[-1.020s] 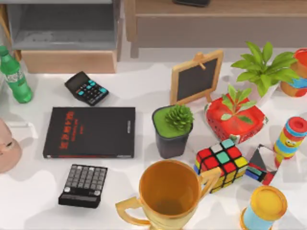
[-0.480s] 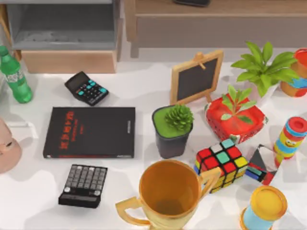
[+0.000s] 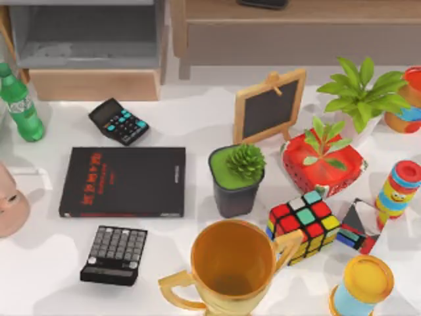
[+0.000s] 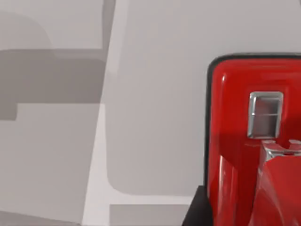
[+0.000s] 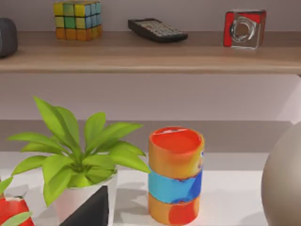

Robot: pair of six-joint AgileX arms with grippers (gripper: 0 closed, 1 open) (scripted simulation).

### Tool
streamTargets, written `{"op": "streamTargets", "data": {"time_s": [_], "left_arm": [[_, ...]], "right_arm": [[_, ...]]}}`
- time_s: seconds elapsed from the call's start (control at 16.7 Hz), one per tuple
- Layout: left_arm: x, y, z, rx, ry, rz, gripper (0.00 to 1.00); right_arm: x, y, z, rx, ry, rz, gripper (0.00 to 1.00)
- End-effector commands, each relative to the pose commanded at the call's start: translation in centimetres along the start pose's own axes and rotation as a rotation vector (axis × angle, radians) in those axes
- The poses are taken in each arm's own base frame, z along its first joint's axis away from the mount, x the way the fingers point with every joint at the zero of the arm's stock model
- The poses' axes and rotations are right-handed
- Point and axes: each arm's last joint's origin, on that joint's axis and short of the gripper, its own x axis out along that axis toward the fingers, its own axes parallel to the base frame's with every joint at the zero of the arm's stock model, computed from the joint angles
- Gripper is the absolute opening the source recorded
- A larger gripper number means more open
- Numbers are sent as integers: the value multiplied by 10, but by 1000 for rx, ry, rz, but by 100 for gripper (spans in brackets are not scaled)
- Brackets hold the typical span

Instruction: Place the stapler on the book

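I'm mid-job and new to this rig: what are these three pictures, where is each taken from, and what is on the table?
This is a pair of AgileX arms at a table in a rendered simulation.

The top view looks down from above. On the white table lie the book, black with red characters, a small calculator behind it and a darker one in front. To its right stand a dark pot with a succulent, a red strawberry-patterned pot, a little chalkboard, a colour cube and a golden cup. A green bottle stands at the left edge.

The left wrist view, from the left arm's camera, shows the stapler, bright red, close up on a pale surface.

The right wrist view, from the right arm's camera, faces a leafy plant, a striped can and a shelf.
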Motion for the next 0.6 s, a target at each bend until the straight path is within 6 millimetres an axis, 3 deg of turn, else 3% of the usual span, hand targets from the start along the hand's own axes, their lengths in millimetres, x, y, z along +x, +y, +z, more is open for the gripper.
{"op": "streamTargets", "data": {"time_s": [0.48, 0.6], "left_arm": [[-1, 1, 0, -1, -2, 1, 0], [-13, 3, -1, -8, -20, 5, 0]], "right_arm": [[0, 0, 0, 0, 0, 0, 100], [0, 0, 0, 0, 0, 0, 100]]}}
